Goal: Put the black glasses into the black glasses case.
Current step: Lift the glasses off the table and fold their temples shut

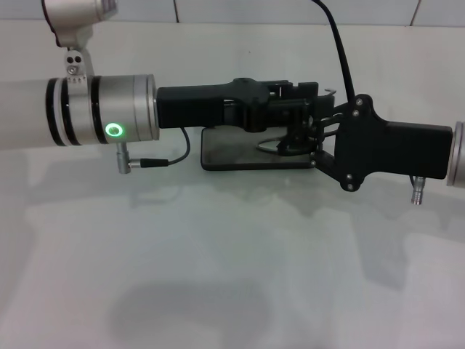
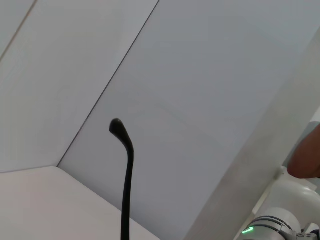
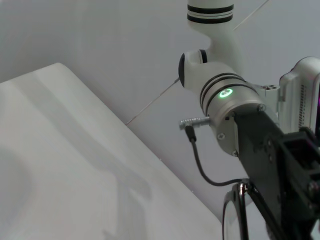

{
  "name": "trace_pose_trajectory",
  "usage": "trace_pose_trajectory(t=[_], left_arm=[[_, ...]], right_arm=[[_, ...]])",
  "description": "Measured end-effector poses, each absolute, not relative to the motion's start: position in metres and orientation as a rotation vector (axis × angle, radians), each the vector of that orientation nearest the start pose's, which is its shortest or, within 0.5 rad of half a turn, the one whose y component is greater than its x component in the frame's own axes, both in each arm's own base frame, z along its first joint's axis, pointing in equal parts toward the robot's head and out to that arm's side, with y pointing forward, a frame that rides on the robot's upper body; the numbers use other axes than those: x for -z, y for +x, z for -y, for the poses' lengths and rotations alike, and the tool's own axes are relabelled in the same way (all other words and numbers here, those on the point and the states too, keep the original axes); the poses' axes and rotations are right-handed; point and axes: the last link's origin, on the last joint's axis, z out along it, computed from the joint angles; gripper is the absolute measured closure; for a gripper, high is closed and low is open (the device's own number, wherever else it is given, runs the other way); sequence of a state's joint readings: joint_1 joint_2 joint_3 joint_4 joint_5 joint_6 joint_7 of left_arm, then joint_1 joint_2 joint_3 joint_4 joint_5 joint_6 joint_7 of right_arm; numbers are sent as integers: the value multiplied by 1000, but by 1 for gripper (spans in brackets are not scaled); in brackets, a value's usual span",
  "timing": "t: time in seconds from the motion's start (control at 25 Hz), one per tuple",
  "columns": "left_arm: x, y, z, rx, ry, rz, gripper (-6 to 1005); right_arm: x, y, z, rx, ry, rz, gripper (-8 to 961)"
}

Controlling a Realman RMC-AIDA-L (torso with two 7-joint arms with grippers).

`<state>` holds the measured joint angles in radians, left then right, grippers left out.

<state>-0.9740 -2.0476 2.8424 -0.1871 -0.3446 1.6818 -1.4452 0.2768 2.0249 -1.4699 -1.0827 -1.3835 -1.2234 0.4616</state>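
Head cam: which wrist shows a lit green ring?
The left wrist, entering from the left. The right wrist, cut by the frame edge, shows none. The left gripper and right gripper meet over the black glasses case.

white table (image 1: 218,254), black glasses case (image 1: 225,149) lying open on it

surface: white glossy table (image 1: 218,276) before me, soft shadows on it | wall: pale tiles (image 1: 290,10) behind the far edge | light: even, diffuse
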Motion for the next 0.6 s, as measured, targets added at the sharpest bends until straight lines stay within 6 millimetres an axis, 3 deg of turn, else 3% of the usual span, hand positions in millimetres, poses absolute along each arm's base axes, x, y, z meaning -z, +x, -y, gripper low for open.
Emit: trace_pose_trajectory(t=[0.24,0.4,0.6], left_arm=[[31,-163,-366,1226,-2820,894,407],[28,-173,-372,1169,-2770,898,406],[43,-167,-378,1108,-2748,852,406]], right_arm=[[10,199,-305,-523,-2402,945,815],[-1,198,-283,-714,-2441,999,814],[-8,193,-269,-984,-2490,984,813]])
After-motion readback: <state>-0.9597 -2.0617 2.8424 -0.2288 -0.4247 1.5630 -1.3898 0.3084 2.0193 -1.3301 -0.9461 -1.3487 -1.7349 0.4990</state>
